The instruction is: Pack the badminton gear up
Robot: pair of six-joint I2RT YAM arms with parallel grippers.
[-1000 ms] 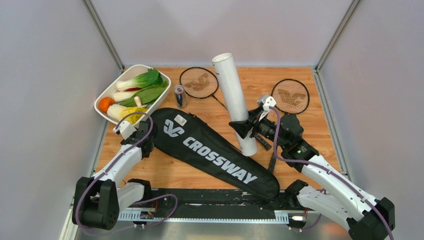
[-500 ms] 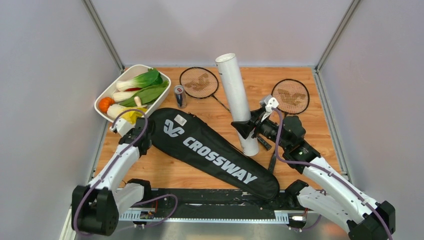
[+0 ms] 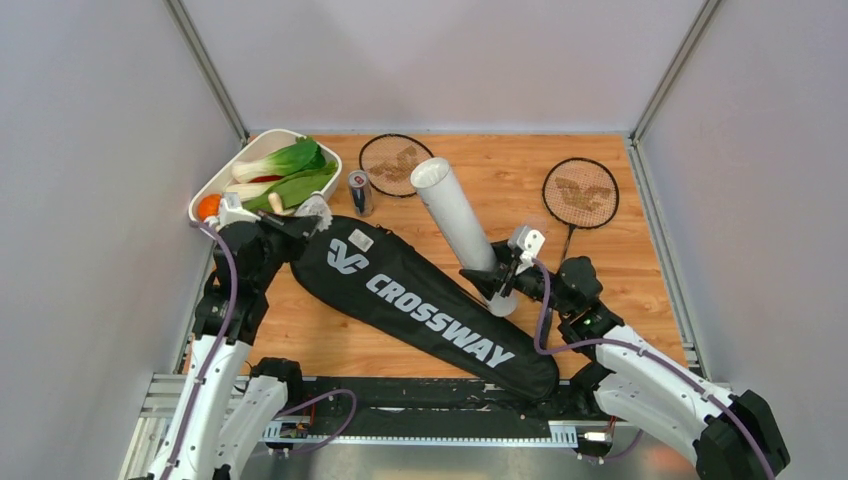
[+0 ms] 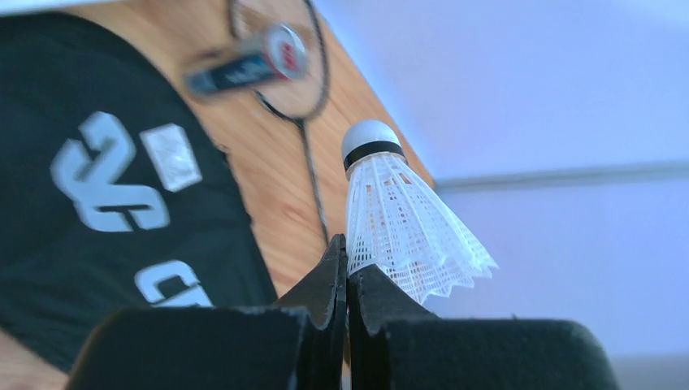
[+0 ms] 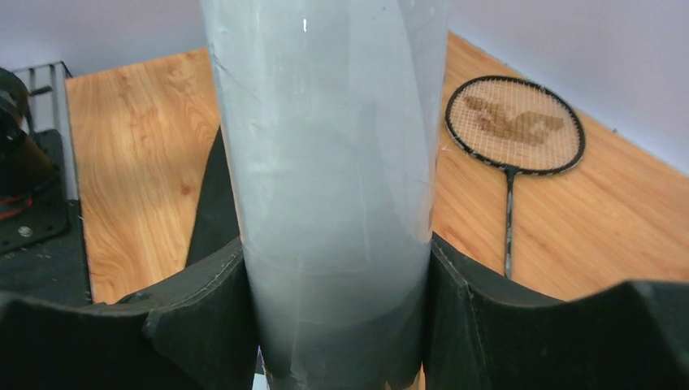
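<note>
The left gripper [image 4: 347,268] has its jaws pressed together on the skirt edge of a shuttlecock [image 4: 402,219], which sticks up from the tips with its cork end pointing away. In the top view this gripper [image 3: 293,222] hangs over the wide end of the bag [image 3: 430,305], just beside the tray [image 3: 205,200] of vegetables [image 3: 285,170]. The can [image 3: 359,190] stands near it, between the tray and the tube.

The right gripper [image 5: 337,284] is spread partway, with both fingers flat against the sides of the tube [image 5: 325,146], clamped low on it. The tube [image 3: 455,215] leans, with its open mouth raised toward the far left and its lower end over the bag's right edge, well above the table [image 3: 620,290].

The bag lies flat and slantwise across the middle, between the two arms, with "CROSSWAY" facing up.

One racket [image 3: 397,163] lies at the far edge behind the can, its shaft passing behind the tube. The other racket [image 3: 581,192] lies on the far right, reaching down to the bag's right edge, with its handle pointing toward the right arm.
</note>
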